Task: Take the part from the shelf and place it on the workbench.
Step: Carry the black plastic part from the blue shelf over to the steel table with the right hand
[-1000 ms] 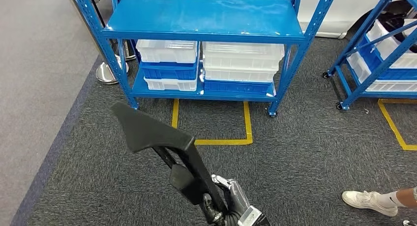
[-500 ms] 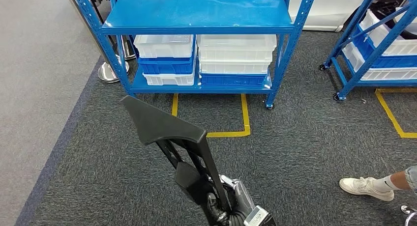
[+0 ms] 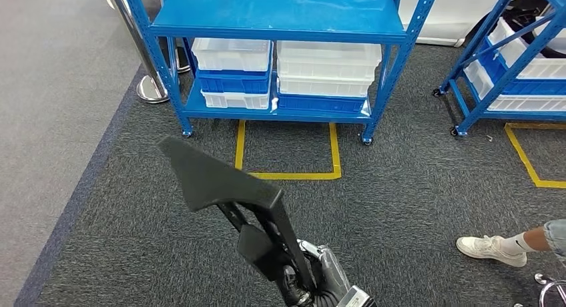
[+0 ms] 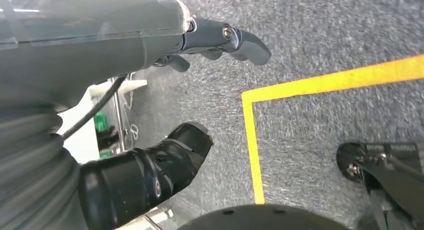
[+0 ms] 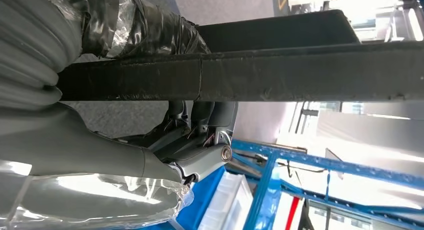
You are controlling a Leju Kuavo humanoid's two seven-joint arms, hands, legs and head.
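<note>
Right hand point(image 3: 320, 280) grips the black part point(image 3: 223, 187) by its lower stem, near bottom centre; our wrist view confirms fingers point(image 5: 190, 115) wrapped round the bar. Part stands tilted, its flat head leaning left and far, over grey carpet. Left hand point(image 4: 200, 90) hangs over the floor, fingers apart, holding nothing. Versus earlier frames, the whole view has shifted, so the camera moved: blue shelf point(image 3: 280, 17) sits slightly higher, person's shoe point(image 3: 487, 248) lower right.
</note>
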